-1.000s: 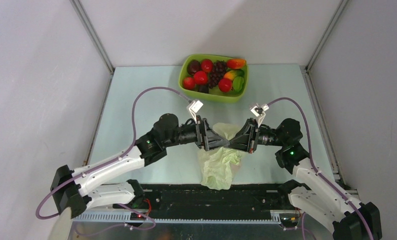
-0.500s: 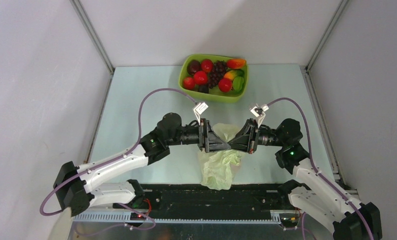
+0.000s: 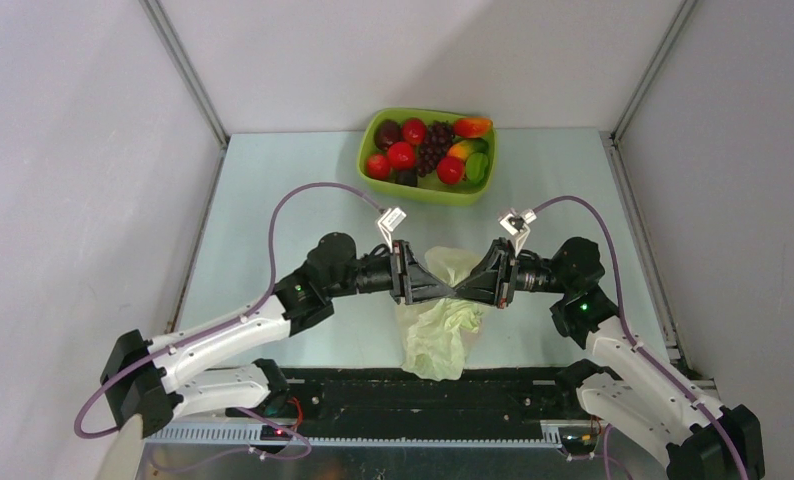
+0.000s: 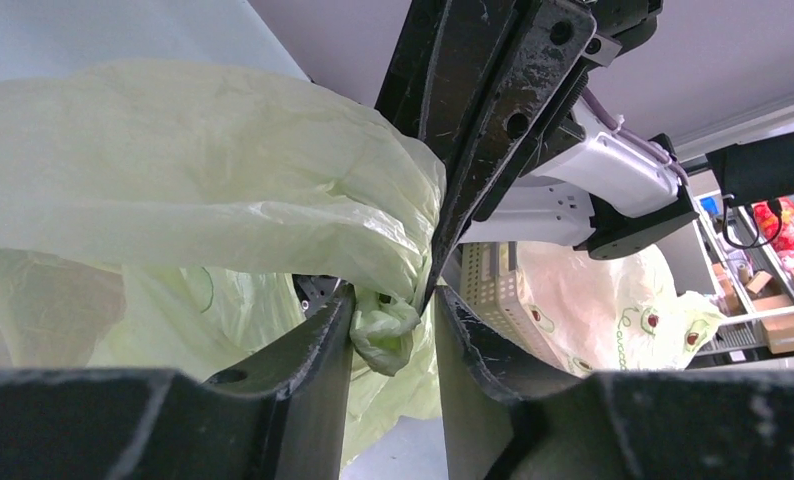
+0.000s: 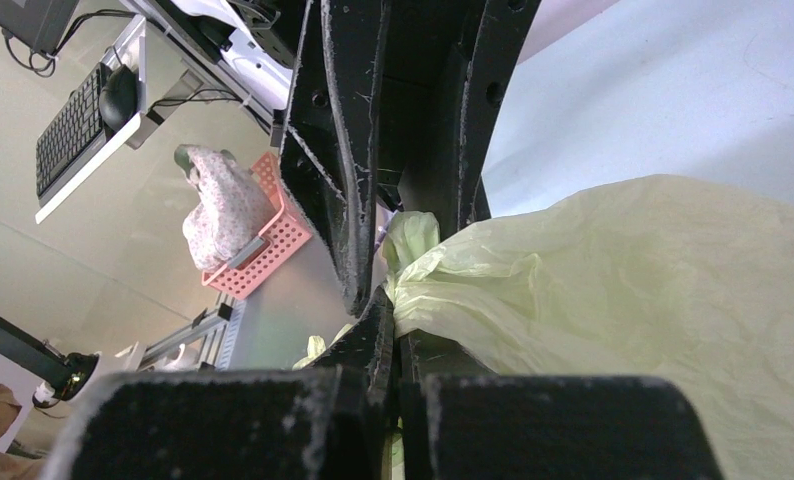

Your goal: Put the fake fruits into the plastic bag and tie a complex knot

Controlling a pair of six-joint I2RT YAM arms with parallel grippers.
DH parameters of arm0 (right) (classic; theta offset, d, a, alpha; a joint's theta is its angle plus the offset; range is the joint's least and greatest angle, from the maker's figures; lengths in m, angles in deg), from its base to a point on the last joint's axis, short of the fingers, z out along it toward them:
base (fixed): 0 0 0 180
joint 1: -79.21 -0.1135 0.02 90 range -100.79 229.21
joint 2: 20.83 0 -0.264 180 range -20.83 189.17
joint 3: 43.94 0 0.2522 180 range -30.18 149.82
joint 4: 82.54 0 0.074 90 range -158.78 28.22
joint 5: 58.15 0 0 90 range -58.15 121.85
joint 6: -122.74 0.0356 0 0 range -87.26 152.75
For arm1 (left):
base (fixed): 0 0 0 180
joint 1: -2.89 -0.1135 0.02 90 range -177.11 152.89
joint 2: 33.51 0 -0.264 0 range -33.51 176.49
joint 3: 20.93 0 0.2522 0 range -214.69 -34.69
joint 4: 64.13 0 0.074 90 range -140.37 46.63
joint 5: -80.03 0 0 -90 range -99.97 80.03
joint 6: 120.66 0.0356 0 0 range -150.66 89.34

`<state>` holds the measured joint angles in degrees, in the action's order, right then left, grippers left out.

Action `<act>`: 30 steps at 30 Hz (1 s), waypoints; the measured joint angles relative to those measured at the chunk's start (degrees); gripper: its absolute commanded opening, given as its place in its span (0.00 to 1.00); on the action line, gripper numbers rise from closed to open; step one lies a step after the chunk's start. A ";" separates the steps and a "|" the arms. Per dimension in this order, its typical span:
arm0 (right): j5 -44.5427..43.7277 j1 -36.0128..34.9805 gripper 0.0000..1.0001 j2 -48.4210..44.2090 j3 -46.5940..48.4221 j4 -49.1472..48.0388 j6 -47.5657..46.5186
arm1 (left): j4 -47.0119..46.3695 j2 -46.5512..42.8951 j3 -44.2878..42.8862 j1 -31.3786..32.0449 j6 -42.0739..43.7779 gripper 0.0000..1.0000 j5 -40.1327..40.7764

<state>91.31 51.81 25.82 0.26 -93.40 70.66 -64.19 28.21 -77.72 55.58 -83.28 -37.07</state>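
The pale yellow-green plastic bag (image 3: 435, 335) lies crumpled on the table between the arms, its top lifted where both grippers meet. My right gripper (image 3: 466, 290) is shut on a bunched part of the bag (image 5: 653, 280), seen in the right wrist view (image 5: 391, 310). My left gripper (image 3: 449, 291) faces it; its jaws stand apart around a small crumpled fold (image 4: 383, 335) of the bag (image 4: 173, 170), which touches one finger (image 4: 323, 345). The fake fruits, red apples (image 3: 401, 154), grapes (image 3: 433, 148), plum (image 3: 387, 133), peach (image 3: 472, 127) and green apple (image 3: 477, 166), lie in the tray.
The rigid lime-green tray (image 3: 428, 191) stands at the back middle of the table. Grey walls close in the left, right and back. The arms' bases and a black rail (image 3: 373, 395) run along the near edge.
My left arm's wrist and elbow shifted slightly right, then back left, with its tip staying at the bag. The right arm and the bag have hardly moved.
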 measured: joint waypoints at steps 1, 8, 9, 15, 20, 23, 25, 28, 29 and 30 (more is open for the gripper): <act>0.00 -0.02 0.00 0.00 0.00 0.17 0.00 | -0.13 -0.15 0.24 0.00 -0.09 0.36 0.33; -0.02 -0.42 0.00 0.00 0.00 0.79 -0.33 | -1.49 -3.23 2.75 -1.14 -1.60 0.33 3.13; -0.02 -0.46 0.00 0.00 0.00 0.79 -0.39 | -1.64 -3.58 2.95 -1.36 -1.92 0.32 3.41; -0.02 -0.90 0.00 0.04 0.00 0.76 -0.42 | -2.51 -3.72 2.95 -1.57 -2.89 0.29 3.50; -0.02 -0.94 0.00 0.07 0.00 0.79 -0.42 | -2.67 -3.48 2.95 -1.64 -2.91 0.31 2.86; -0.02 -0.96 0.00 0.11 0.00 0.81 -0.42 | -2.67 -3.21 2.95 -1.68 -2.91 0.31 2.64; -0.02 -1.01 0.00 0.20 0.00 0.81 -0.42 | -2.62 -3.13 2.95 -1.68 -2.91 0.30 2.54; -0.02 -1.01 0.00 0.28 0.00 0.81 -0.39 | -2.60 -3.10 2.95 -1.73 -2.91 0.20 2.47; -0.02 -1.01 0.00 0.28 0.00 0.81 -0.39 | -2.60 -3.10 2.97 -1.73 -2.89 0.14 2.45; -0.02 -1.01 0.00 0.28 0.00 0.81 -0.39 | -2.60 -3.10 2.97 -1.73 -2.84 0.12 2.47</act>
<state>91.29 50.80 26.11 0.26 -92.59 70.26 -66.79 25.10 -74.75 53.85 -86.12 -34.60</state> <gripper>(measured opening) 0.013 0.218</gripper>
